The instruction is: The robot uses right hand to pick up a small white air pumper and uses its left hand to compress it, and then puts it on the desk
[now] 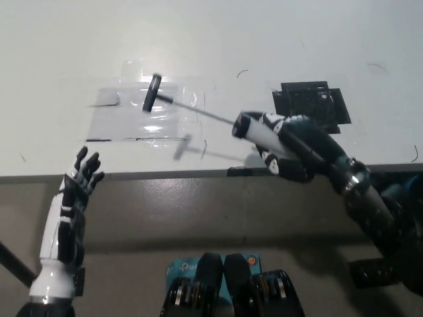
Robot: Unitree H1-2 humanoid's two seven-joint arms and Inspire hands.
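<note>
- Right hand [291, 150] clamps the air pumper [254, 129] barrel above the desk [59, 59] edge.
- Rod and T-handle [152, 92] point toward the robot's left.
- Left hand [76, 191], fingers apart, sits lower-left of the handle, well apart.

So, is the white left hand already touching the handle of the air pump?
No, the left hand is open near the desk edge, apart from the pump's T-handle.

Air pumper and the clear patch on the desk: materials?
Air pumper: white barrel looks like matte plastic; thin grey rod reads as metal; black T-handle probably plastic. Clear patch: glossy transparent film or tape, going by its wrinkled glare.
</note>
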